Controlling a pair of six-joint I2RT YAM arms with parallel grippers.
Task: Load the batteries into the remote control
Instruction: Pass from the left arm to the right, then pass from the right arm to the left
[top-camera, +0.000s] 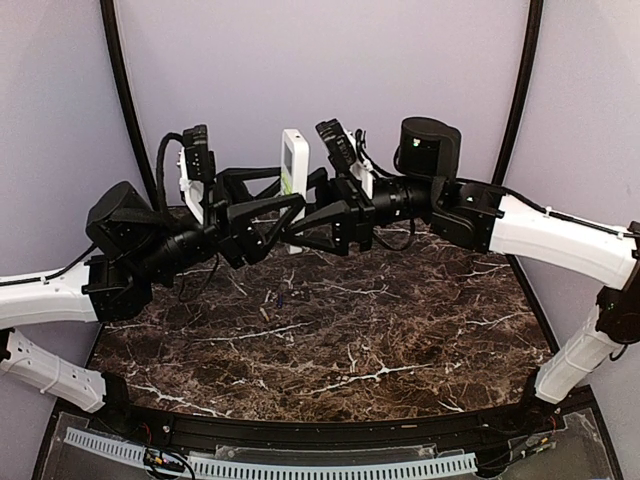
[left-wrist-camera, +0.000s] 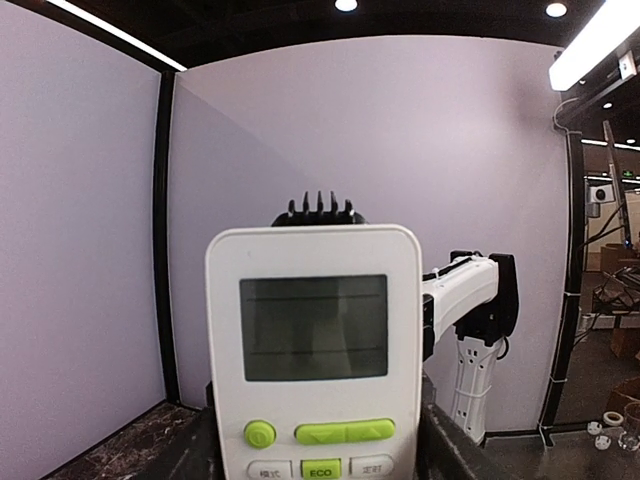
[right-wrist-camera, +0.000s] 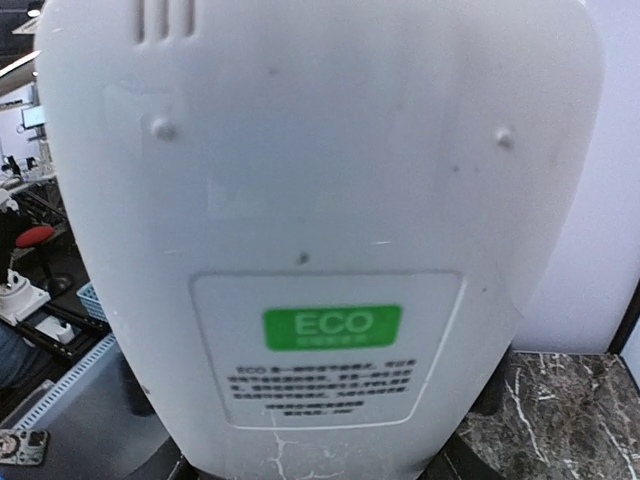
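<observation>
The left gripper (left-wrist-camera: 315, 455) is opening its jaws around the two long edges of the remote control (top-camera: 294, 165) near its lower end. The right gripper (right-wrist-camera: 315, 455) pinches the same lower end from the opposite face, its dark jaws showing at both bottom corners of the casing. The handset stands upright in the air, well above the table (top-camera: 420, 340) and close before the back wall (top-camera: 330, 70), with its top end free of both grippers.

Below it the dark veined marble lies open to the front and to both sides. The pale battery (top-camera: 265, 315) and the dark bluish battery (top-camera: 285, 298) lie near each other there, left of centre and well apart from the handset. The bluish one is hard to make out against the stone.

The remote is white with rounded corners. The left wrist view meets its front: a blank grey-green display, a round green button and a long green bar beneath, then a row of small keys. The right wrist view meets its back: slots at the top, two small bumps, and a label with a green ECO patch.

The left arm (top-camera: 60, 295) and the right arm (top-camera: 560, 240) reach in from the table's outer sides. Their forearms are roughly level and their wrists meet nose to nose at the back centre.
</observation>
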